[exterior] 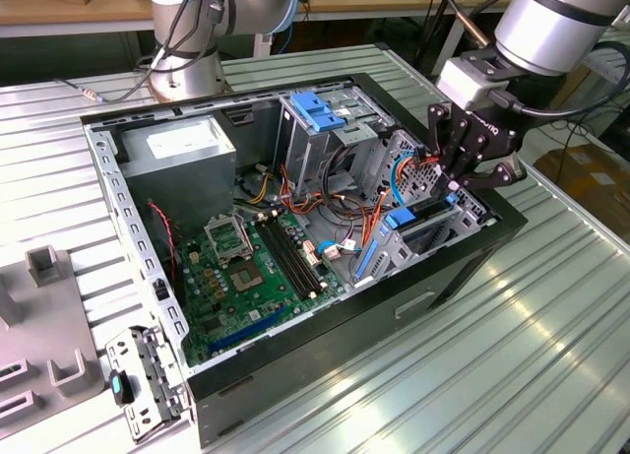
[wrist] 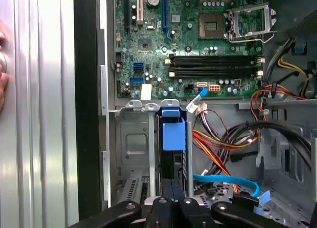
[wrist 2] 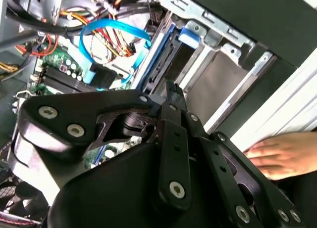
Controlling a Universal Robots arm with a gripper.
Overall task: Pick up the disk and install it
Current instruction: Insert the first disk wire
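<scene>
At the corner of the open computer case (exterior: 325, 370) toward the exterior view's right, you find the claw (exterior: 453, 190) hanging over the drive bay. The disk (exterior: 425, 216) stands on edge in that bay, its blue rail tab showing at the end nearer the motherboard (exterior: 246, 267).

Look at the first wrist view and you see the claw (wrist: 174, 204) drawn together, lined up directly above the thin edge of the disk (wrist: 173, 134). You cannot tell whether it actually touches the drive.

In the second wrist view the claw (wrist 2: 173, 89) points into the slot beside the blue rail.

A light-blue data cable (wrist: 225, 182) curls just beside the bay, among orange and yellow power leads.

You also have a person's hand (wrist 2: 277, 156) lying on the slatted metal tabletop (exterior: 492, 375) just outside the case wall, near the claw.

Deeper in the case, well apart from the claw, sit a bare blue bracket (exterior: 315, 109) on the upper drive cage and the grey power supply (exterior: 182, 149).
</scene>
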